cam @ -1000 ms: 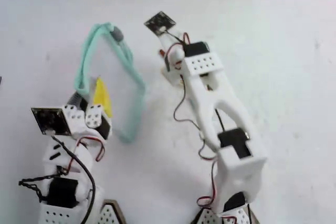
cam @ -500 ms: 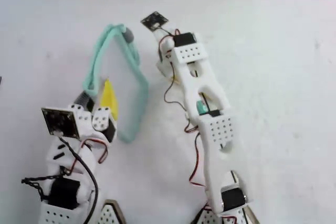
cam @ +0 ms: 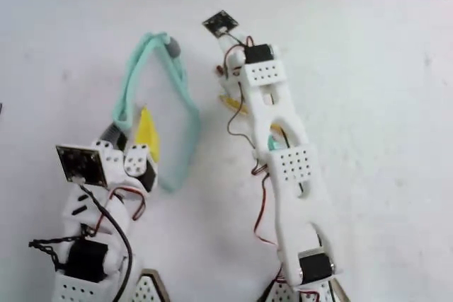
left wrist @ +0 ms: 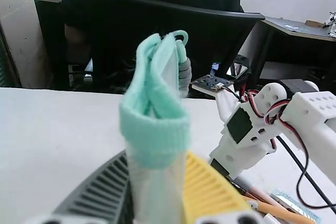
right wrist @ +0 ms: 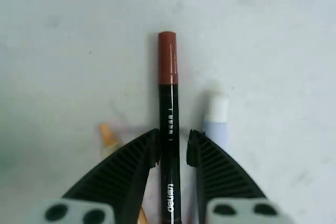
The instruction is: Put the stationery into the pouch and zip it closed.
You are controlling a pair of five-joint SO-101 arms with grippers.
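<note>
Straddling the marker (right wrist: 168, 103) that lies near the pouch (cam: 185, 97), your right gripper (right wrist: 172, 148) has its jaws narrowly spread, not quite pinching. The marker looks light, stiff and slick, so grip mid-barrel. Your left gripper (left wrist: 157, 163) pinches the pouch's soft rim.

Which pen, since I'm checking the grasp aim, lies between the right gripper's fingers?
The black pen with the brown cap, between the open fingers of the right gripper. The pale blue pen and the orange pencil lie outside them.
</note>
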